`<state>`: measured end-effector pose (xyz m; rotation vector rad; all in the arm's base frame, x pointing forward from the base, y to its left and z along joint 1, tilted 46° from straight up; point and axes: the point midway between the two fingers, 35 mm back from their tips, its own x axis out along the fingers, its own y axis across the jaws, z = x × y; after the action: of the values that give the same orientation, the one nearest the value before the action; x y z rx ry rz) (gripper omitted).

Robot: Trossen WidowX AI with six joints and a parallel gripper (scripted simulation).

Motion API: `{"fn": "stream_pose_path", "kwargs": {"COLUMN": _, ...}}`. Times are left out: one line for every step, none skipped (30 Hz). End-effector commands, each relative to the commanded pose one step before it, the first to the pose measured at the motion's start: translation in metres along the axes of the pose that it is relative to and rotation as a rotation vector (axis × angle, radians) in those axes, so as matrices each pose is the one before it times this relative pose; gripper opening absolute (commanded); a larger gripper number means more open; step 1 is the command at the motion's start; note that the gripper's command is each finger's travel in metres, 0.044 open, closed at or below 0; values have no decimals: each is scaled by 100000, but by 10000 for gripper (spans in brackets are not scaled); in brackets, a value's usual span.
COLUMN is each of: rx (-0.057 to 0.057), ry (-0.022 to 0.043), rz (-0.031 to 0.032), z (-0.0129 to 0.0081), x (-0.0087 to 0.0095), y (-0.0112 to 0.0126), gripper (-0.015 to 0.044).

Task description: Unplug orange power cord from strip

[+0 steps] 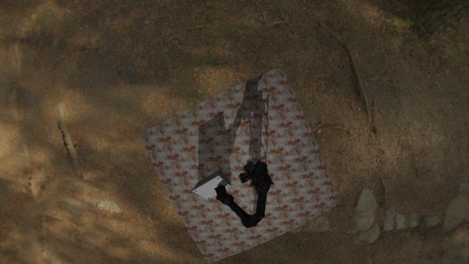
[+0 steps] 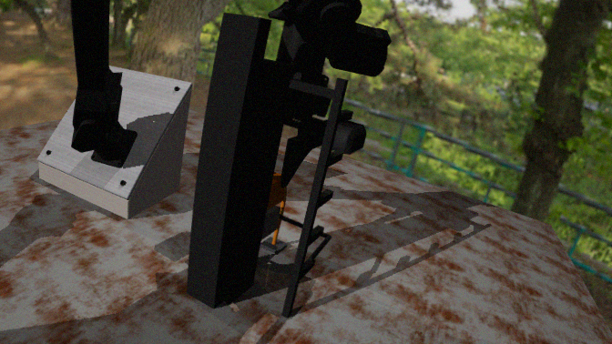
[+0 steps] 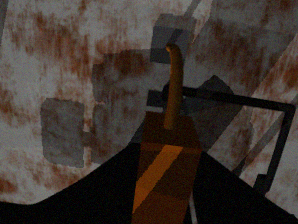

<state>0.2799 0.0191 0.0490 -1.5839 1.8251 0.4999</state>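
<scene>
The orange plug [image 3: 161, 185] [image 2: 276, 193] sits between my gripper's fingers [image 2: 280, 184] [image 1: 245, 176], which are shut on it. Its orange cord [image 3: 173, 90] [image 2: 275, 231] runs from the plug down to a small dark piece on the table. The power strip [image 2: 228, 159] is a tall black slab standing upright, and the plug is right beside its far face, above the table. I cannot tell whether the plug's prongs are still in the strip. In the top view the plug is hidden under the arm.
A thin black ladder-like frame [image 2: 314, 196] leans close on the plug's other side. The arm's base stands on a white wedge block [image 2: 155, 136] [image 1: 209, 188]. The rust-stained table [image 2: 455, 282] [image 1: 296, 157] ends near a railing at the back right.
</scene>
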Motion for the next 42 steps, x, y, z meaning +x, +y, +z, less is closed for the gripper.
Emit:
{"fn": "stream_pose_path", "kwargs": {"rx": 485, "ry": -1387, "rz": -344, "z": 1228, "x": -159, "y": -225, "gripper": 0}}
{"fn": "stream_pose_path", "kwargs": {"rx": -18, "ry": -4, "rz": 0, "z": 158, "x": -8, "y": -11, "gripper": 0}}
{"fn": "stream_pose_path", "kwargs": {"rx": -18, "ry": -4, "rz": 0, "z": 158, "x": -8, "y": -10, "gripper": 0}}
{"fn": "stream_pose_path", "kwargs": {"rx": -18, "ry": -4, "rz": 0, "z": 159, "x": -8, "y": -9, "gripper": 0}}
{"fn": "stream_pose_path", "kwargs": {"rx": -18, "ry": -3, "rz": 0, "z": 159, "x": -9, "y": -9, "gripper": 0}}
{"fn": "stream_pose_path", "kwargs": {"rx": -18, "ry": -3, "rz": 0, "z": 159, "x": -9, "y": -8, "gripper": 0}}
{"fn": "stream_pose_path", "kwargs": {"rx": -17, "ry": -2, "rz": 0, "z": 159, "x": -10, "y": -7, "gripper": 0}}
{"fn": "stream_pose_path", "kwargs": {"rx": -17, "ry": -2, "rz": 0, "z": 159, "x": -11, "y": -6, "gripper": 0}}
{"fn": "stream_pose_path", "kwargs": {"rx": -17, "ry": -2, "rz": 0, "z": 160, "x": -12, "y": -5, "gripper": 0}}
{"fn": "stream_pose_path", "kwargs": {"rx": -17, "ry": -1, "rz": 0, "z": 160, "x": -14, "y": -4, "gripper": 0}}
{"fn": "stream_pose_path", "kwargs": {"rx": -17, "ry": -1, "rz": 0, "z": 160, "x": -15, "y": -3, "gripper": 0}}
{"fn": "stream_pose_path", "kwargs": {"rx": -17, "ry": -1, "rz": 0, "z": 160, "x": -17, "y": -2, "gripper": 0}}
{"fn": "stream_pose_path", "kwargs": {"rx": -17, "ry": -1, "rz": 0, "z": 161, "x": -20, "y": -1, "gripper": 0}}
{"fn": "stream_pose_path", "kwargs": {"rx": -17, "ry": 0, "rz": 0, "z": 161, "x": -22, "y": 0, "gripper": 0}}
{"fn": "stream_pose_path", "kwargs": {"rx": -17, "ry": 0, "rz": 0, "z": 161, "x": -25, "y": 1, "gripper": 0}}
{"fn": "stream_pose_path", "kwargs": {"rx": -17, "ry": 0, "rz": 0, "z": 161, "x": -28, "y": 3, "gripper": 0}}
{"fn": "stream_pose_path", "kwargs": {"rx": -17, "ry": 0, "rz": 1, "z": 162, "x": -31, "y": 4, "gripper": 0}}
{"fn": "stream_pose_path", "kwargs": {"rx": -17, "ry": 1, "rz": 1, "z": 162, "x": -31, "y": 6, "gripper": 0}}
{"fn": "stream_pose_path", "kwargs": {"rx": -17, "ry": 2, "rz": 0, "z": 162, "x": -30, "y": 8, "gripper": 0}}
{"fn": "stream_pose_path", "kwargs": {"rx": -16, "ry": 2, "rz": 0, "z": 162, "x": -30, "y": 10, "gripper": 0}}
{"fn": "stream_pose_path", "kwargs": {"rx": -16, "ry": 3, "rz": 0, "z": 163, "x": -29, "y": 11, "gripper": 0}}
{"fn": "stream_pose_path", "kwargs": {"rx": -16, "ry": 4, "rz": 0, "z": 163, "x": -29, "y": 13, "gripper": 0}}
{"fn": "stream_pose_path", "kwargs": {"rx": -16, "ry": 5, "rz": 0, "z": 163, "x": -29, "y": 14, "gripper": 0}}
{"fn": "stream_pose_path", "kwargs": {"rx": -15, "ry": 5, "rz": 0, "z": 156, "x": -27, "y": 15, "gripper": 0}}
{"fn": "stream_pose_path", "kwargs": {"rx": -15, "ry": 6, "rz": 0, "z": 155, "x": -26, "y": 17, "gripper": 0}}
{"fn": "stream_pose_path", "kwargs": {"rx": -14, "ry": 7, "rz": 0, "z": 155, "x": -26, "y": 19, "gripper": 0}}
{"fn": "stream_pose_path", "kwargs": {"rx": -14, "ry": 8, "rz": 0, "z": 156, "x": -25, "y": 21, "gripper": 0}}
{"fn": "stream_pose_path", "kwargs": {"rx": -14, "ry": 8, "rz": 0, "z": 156, "x": -24, "y": 23, "gripper": 0}}
{"fn": "stream_pose_path", "kwargs": {"rx": -14, "ry": 9, "rz": 0, "z": 156, "x": -23, "y": 26, "gripper": 0}}
{"fn": "stream_pose_path", "kwargs": {"rx": -14, "ry": 10, "rz": 0, "z": 156, "x": -22, "y": 28, "gripper": 0}}
{"fn": "stream_pose_path", "kwargs": {"rx": -13, "ry": 11, "rz": 0, "z": 156, "x": -21, "y": 31, "gripper": 0}}
{"fn": "stream_pose_path", "kwargs": {"rx": -13, "ry": 12, "rz": 0, "z": 156, "x": -21, "y": 33, "gripper": 0}}
{"fn": "stream_pose_path", "kwargs": {"rx": 1893, "ry": 1354, "rz": 1851, "z": -1869, "x": 821, "y": -161, "gripper": 26}}
{"fn": "stream_pose_path", "kwargs": {"rx": 0, "ry": 0, "rz": 0, "z": 0, "x": 0, "y": 0, "gripper": 53}}
{"fn": "stream_pose_path", "kwargs": {"rx": 0, "ry": 0, "rz": 0, "z": 0, "x": 0, "y": 0, "gripper": 79}}
{"fn": "stream_pose_path", "kwargs": {"rx": 0, "ry": 0, "rz": 0, "z": 0, "x": 0, "y": 0, "gripper": 105}}
{"fn": "stream_pose_path", "kwargs": {"rx": 0, "ry": 0, "rz": 0, "z": 0, "x": 0, "y": 0, "gripper": 131}}
{"fn": "stream_pose_path", "kwargs": {"rx": 0, "ry": 0, "rz": 0, "z": 0, "x": 0, "y": 0, "gripper": 157}}
{"fn": "stream_pose_path", "kwargs": {"rx": 0, "ry": 0, "rz": 0, "z": 0, "x": 0, "y": 0, "gripper": 160}}
{"fn": "stream_pose_path", "kwargs": {"rx": 0, "ry": 0, "rz": 0, "z": 0, "x": 0, "y": 0, "gripper": 160}}
{"fn": "stream_pose_path", "kwargs": {"rx": 0, "ry": 0, "rz": 0, "z": 0, "x": 0, "y": 0, "gripper": 160}}
{"fn": "stream_pose_path", "kwargs": {"rx": 0, "ry": 0, "rz": 0, "z": 0, "x": 0, "y": 0, "gripper": 160}}
